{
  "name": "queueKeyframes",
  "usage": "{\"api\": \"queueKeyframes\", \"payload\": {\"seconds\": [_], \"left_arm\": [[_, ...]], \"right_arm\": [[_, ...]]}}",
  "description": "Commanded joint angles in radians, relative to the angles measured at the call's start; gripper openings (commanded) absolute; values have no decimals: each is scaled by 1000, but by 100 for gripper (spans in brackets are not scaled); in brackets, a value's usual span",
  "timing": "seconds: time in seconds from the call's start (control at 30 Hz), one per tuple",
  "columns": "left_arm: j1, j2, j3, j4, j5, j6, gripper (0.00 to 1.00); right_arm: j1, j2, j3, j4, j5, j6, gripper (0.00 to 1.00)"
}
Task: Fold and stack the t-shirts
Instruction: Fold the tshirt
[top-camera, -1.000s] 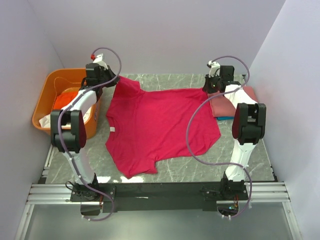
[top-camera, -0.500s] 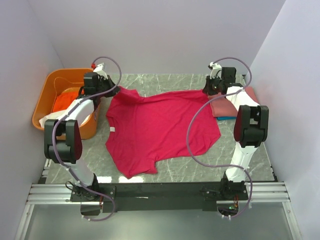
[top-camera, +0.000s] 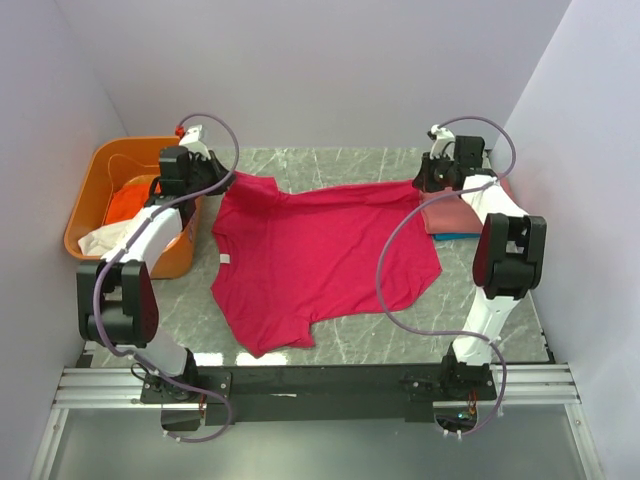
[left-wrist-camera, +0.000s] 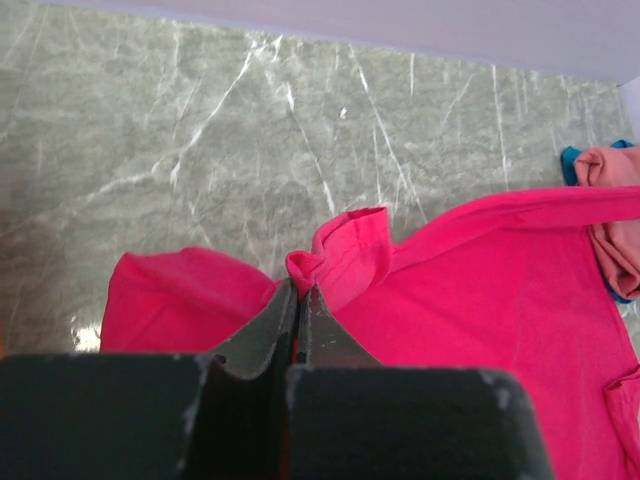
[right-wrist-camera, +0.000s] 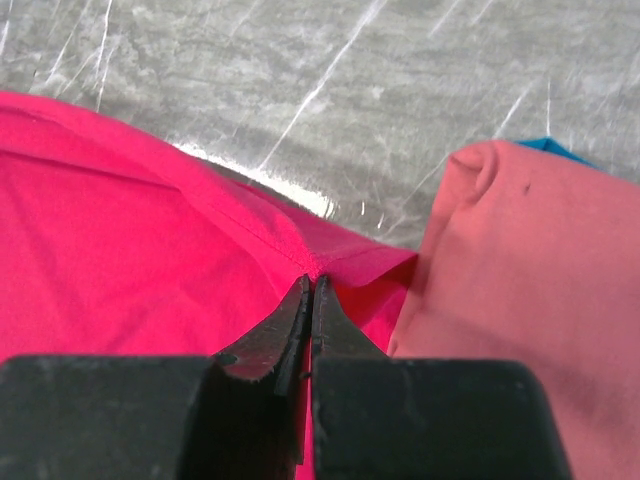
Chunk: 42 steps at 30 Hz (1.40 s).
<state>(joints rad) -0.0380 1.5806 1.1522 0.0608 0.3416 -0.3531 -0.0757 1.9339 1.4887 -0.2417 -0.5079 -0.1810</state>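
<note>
The left fingers (left-wrist-camera: 285, 312) are pinching the crimson t-shirt (top-camera: 320, 260) at its sleeve and the right fingers (right-wrist-camera: 300, 312) at its hem corner. The shirt is stretching between them over the desk (top-camera: 365, 340). Probably the spreading step; next it likely needs laying flat, then folding.

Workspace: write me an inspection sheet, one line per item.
Surface: grey marble table, partly covered by cloth.
Job's things: crimson shirt spread out; salmon shirt folded on a blue shirt at right.
Clutter: orange tub at left, holding orange cloth and white cloth.
Grippers: left gripper and right gripper each shut on the crimson shirt's far edge.
Cables: right cable loops over the crimson shirt.
Surroundings: plain walls; nothing else seen.
</note>
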Motion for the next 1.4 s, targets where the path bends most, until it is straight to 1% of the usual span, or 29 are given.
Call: {"api": "queueKeyframes", "payload": {"seconds": [0.0,0.23,0.4,0.7,0.83,1.07,1.2,1.23,1.37], "left_arm": [[3,-63,-32,-3,-33,31,0],[10,-113,-60,-16,-82,32,0],[20,-125,-65,-21,-82,25,0],[24,-90,-49,-32,-75,26,0],[27,-64,-25,-35,-67,25,0],[29,-27,4,-41,-52,25,0],[29,-19,4,-42,-47,29,0],[30,-22,0,-39,-49,29,0],[30,-33,-8,-39,-43,32,0]], "right_arm": [[-22,-64,-10,-2,-35,-6,0],[-50,-41,25,-25,-57,-2,0],[-50,6,70,-48,-73,1,0],[-38,95,171,-31,-96,2,0],[-22,163,274,-80,-101,-23,0],[16,249,350,-113,-78,-107,0],[17,286,413,-152,-73,-104,0],[19,295,447,-184,-69,-107,0],[17,313,479,-226,-61,-115,0]]}}
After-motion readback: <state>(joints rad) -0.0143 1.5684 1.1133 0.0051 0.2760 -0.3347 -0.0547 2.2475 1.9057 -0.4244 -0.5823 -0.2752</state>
